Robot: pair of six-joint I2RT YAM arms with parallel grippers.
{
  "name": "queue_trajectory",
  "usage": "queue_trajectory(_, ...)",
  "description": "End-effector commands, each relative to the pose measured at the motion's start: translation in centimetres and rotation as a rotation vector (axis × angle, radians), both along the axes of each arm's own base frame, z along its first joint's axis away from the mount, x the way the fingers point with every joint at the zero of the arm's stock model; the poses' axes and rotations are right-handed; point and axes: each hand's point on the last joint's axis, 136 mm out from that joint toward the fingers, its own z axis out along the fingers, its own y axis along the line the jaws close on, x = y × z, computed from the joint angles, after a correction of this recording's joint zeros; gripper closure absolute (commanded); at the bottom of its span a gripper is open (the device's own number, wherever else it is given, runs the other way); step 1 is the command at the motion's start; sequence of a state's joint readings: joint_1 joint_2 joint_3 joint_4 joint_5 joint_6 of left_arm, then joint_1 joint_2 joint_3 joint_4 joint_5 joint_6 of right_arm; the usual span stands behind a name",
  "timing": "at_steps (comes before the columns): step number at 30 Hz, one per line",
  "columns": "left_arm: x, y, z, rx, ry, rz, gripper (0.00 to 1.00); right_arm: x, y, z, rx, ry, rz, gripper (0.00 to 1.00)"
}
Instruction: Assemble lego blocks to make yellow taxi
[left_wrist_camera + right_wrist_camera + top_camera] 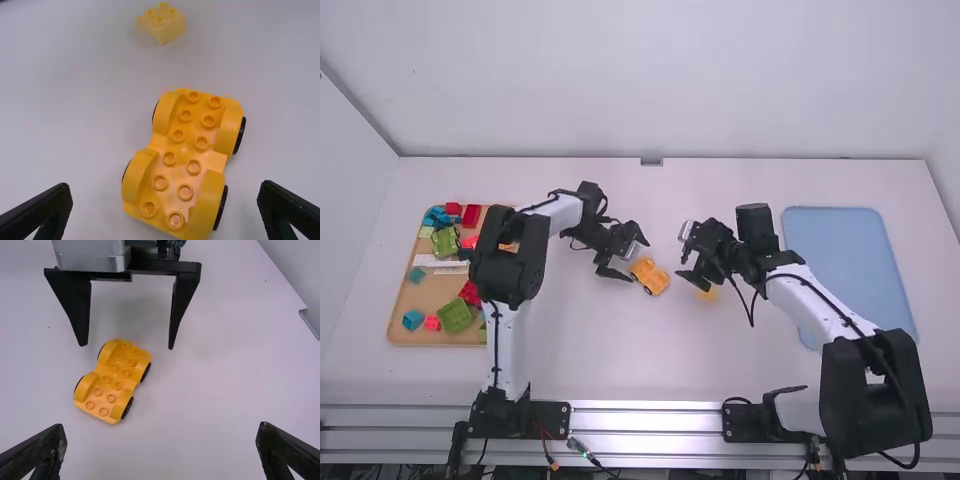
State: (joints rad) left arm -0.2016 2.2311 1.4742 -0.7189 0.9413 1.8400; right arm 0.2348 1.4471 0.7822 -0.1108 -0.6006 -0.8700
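Between the two arms, an orange-yellow wheeled car base (650, 277) lies on the table, its studs facing up in the left wrist view (183, 165). Right beside it is my left gripper (640, 262), open and holding nothing; its parted fingers (37, 212) flank the base in its own view, with the gripper's centre (165, 191) over it. My right gripper (682, 256), also open, hangs to the right of the base; its own view shows bare table between its tips (161, 431). A small pale yellow block (708, 295) sits under the right gripper, studs up (161, 22).
At the left, a wooden tray (408, 325) holds several coloured blocks and a green wheeled piece (446, 242), partly behind the left arm. A blue tray (850, 250) lies at the right, partly behind the right arm. Walls stand behind the table.
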Motion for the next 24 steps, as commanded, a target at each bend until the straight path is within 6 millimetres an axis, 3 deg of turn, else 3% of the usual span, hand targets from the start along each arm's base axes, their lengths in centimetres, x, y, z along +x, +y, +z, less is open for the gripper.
queue_trajectory(1, -1.0, -1.7, 0.0, -0.013, 0.04, -0.022, 0.01, -0.5, 0.3, 0.0, 0.024, 0.014, 0.014, 0.01)
queue_trajectory(4, -1.6, -2.7, -2.3, 0.107, 0.051, -0.033, 0.01, -0.6, 0.2, -0.1, 0.021, 0.026, 0.011, 0.01)
queue_trajectory(19, -1.9, -2.2, -3.7, 0.14, 0.1, -0.002, 0.01, -1.0, 0.1, -0.4, 0.015, 0.045, 0.013, 0.01)
queue_trajectory(21, -2.0, -2.2, -3.9, 0.159, 0.115, 0.009, 0.05, -1.0, 0.1, -0.4, 0.015, 0.046, 0.012, 0.01)
queue_trajectory(22, -2.0, -2.1, -3.9, 0.168, 0.131, 0.025, 0.13, -1.0, 0.1, -0.4, 0.017, 0.048, 0.01, 0.01)
queue_trajectory(24, -2.1, -2.2, -3.9, 0.166, 0.141, 0.027, 0.16, -1.0, 0.1, -0.4, 0.016, 0.048, 0.011, 0.01)
